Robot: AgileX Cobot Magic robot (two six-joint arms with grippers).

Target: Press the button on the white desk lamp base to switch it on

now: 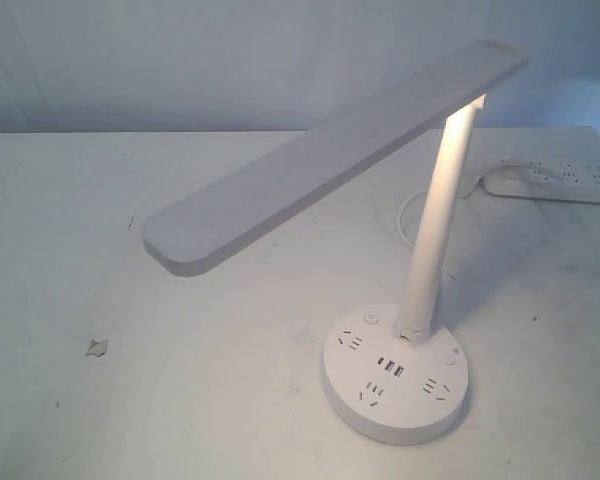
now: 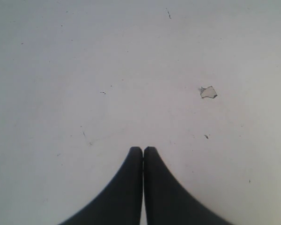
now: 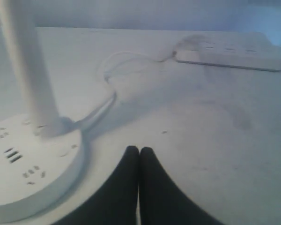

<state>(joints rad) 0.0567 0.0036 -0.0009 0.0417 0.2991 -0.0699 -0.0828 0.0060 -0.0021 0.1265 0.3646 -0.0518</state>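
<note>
1. The tiny round white push button (image 1: 371, 320) sits on the far-left part of the thick round white plastic lamp base (image 1: 400, 425), near and right on the white table (image 1: 80, 250). Nothing touches it.
2. The slim white post (image 1: 435, 230) glows warm just under the long flat white head (image 1: 320, 160). I judge the lamp may already be lit, so the press may be done, but I cannot be sure.
3. My right gripper (image 3: 139, 152) is pressed together and empty, in the air well short of the base's rim.
4. My left gripper (image 2: 143, 151) is likewise pressed together and empty, over bare table near a small grey chip (image 2: 208, 92), well left of the lamp.
5. A long white power strip (image 1: 555, 183) lies far right.
</note>
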